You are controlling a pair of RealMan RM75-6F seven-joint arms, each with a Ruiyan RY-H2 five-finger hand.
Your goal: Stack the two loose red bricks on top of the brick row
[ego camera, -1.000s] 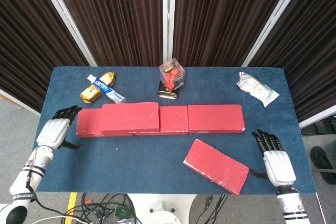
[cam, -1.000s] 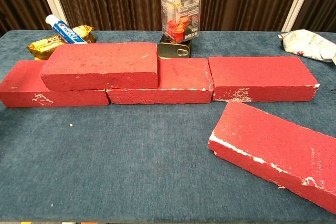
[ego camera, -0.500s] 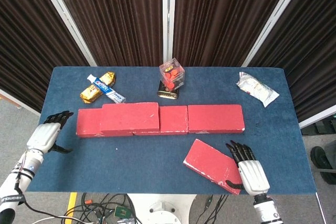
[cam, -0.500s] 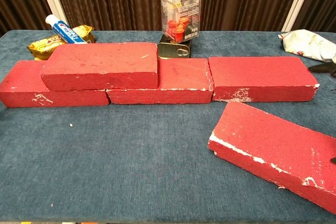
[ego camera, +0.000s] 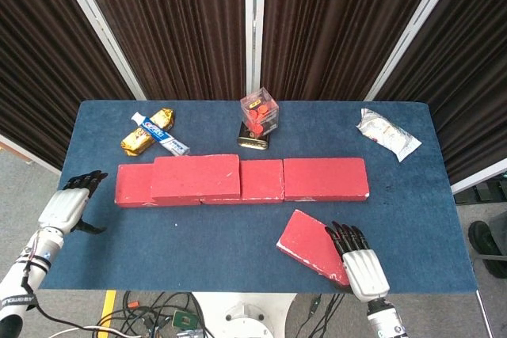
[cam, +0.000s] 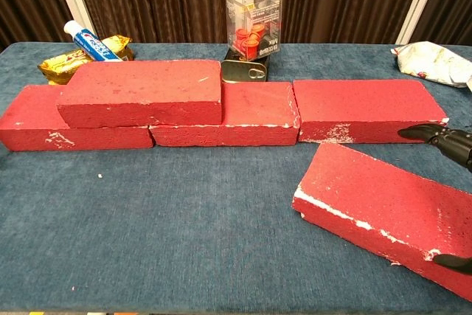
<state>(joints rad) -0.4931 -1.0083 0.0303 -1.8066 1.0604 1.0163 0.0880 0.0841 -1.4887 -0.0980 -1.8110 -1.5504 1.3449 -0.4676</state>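
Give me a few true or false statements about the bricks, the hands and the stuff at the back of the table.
1. One brick already lies on top of the row. True.
2. The loose brick lies square to the row. False: it lies at an angle.
3. The right hand is over the loose brick's near end. True.
4. The left hand holds a brick. False: it holds nothing, beside the table's left edge.
5. The toothpaste lies by the right edge. False: back left.

Dark brown curtains (ego camera: 182,21) with pale metal posts (ego camera: 252,29) hang behind the blue-clothed counter (ego camera: 222,235); grey floor (ego camera: 24,172) with cables (ego camera: 158,310) below.
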